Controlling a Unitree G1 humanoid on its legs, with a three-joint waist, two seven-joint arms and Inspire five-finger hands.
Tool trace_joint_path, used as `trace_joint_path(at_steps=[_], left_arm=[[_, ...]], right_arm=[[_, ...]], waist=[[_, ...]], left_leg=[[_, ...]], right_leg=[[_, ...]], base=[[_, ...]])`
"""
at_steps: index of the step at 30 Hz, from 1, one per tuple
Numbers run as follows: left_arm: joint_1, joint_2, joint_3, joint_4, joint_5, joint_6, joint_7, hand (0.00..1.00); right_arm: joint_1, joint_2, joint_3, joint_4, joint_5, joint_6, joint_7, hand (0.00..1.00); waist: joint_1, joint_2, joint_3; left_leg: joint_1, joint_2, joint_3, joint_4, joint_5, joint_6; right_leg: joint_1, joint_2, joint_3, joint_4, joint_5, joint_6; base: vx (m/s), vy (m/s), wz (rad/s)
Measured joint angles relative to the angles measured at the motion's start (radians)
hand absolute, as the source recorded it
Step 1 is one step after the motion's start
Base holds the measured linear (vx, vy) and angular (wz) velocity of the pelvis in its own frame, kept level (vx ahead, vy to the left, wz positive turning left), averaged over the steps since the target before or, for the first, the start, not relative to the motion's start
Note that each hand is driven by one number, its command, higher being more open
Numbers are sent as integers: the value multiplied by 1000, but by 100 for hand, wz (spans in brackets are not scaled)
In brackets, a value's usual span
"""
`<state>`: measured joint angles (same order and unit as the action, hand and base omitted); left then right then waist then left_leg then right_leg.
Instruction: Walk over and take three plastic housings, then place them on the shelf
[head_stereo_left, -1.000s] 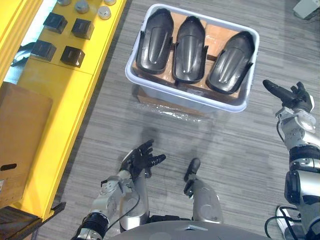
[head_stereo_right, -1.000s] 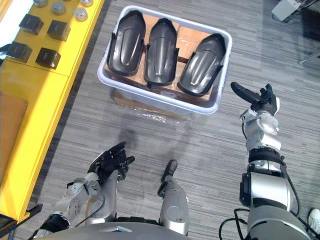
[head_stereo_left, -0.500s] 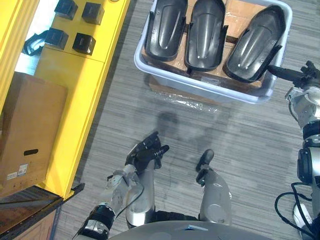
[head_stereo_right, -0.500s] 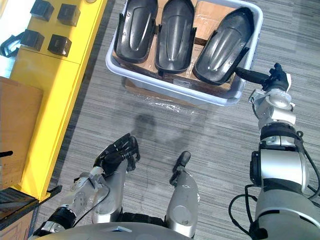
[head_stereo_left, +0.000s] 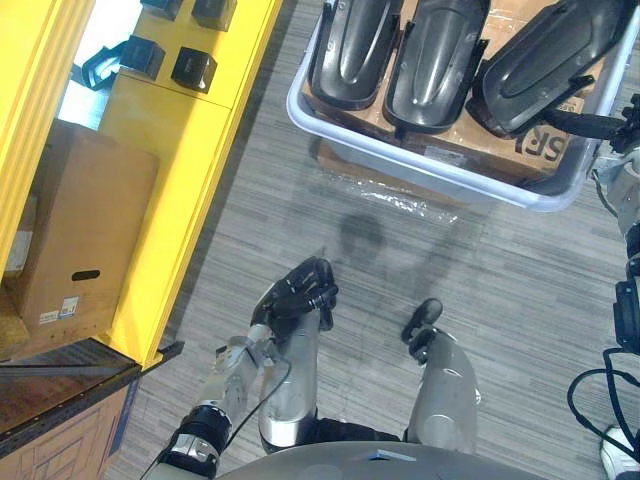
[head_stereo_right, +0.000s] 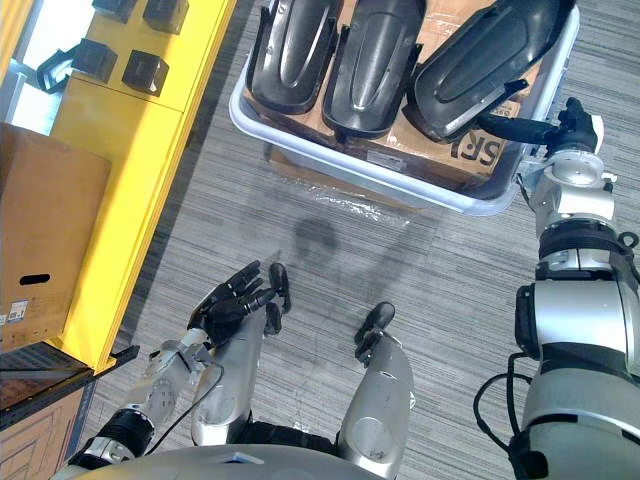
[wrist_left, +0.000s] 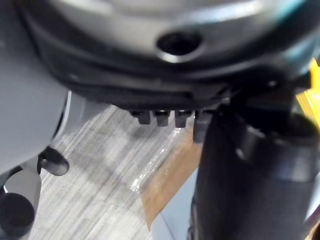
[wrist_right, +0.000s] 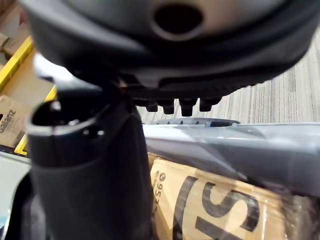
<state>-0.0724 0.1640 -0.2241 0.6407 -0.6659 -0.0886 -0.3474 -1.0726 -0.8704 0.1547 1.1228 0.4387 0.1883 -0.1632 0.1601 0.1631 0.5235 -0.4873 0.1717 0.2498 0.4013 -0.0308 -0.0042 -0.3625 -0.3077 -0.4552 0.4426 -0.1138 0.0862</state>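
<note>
Housings: three, black, side by side in pale bin, none held. Right hand open at bin rim, fingers straight, tip beside nearest housing. Left hand low, loosely open, empty, well apart from bin.

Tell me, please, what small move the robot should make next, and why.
Probably reach the right hand over the bin's rim to the nearest housing: the hand is open beside the rim, holds nothing, and all three housings lie in the bin.
</note>
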Motion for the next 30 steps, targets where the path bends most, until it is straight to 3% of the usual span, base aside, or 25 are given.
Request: trace_joint_path(at_steps=[17,30], left_arm=[[0,0,-3,0,1,0,1,100],[8,3,9,8,13,28,39,100]], right_arm=[[-14,0,65,-11,-63,22,-3,100],[-23,-45,78,-203,-105,45,-90,100]], waist=[[4,6,-3],[-23,5,-2]], left_leg=[[-2,9,-10,25,-2,-2],[61,20,-1,24,-6,-8]], right_leg=[[5,-4,-7,45,-26,-10],[55,11,0,40,-30,-15]], base=[[-5,-47,2],[-25,-34,-2]])
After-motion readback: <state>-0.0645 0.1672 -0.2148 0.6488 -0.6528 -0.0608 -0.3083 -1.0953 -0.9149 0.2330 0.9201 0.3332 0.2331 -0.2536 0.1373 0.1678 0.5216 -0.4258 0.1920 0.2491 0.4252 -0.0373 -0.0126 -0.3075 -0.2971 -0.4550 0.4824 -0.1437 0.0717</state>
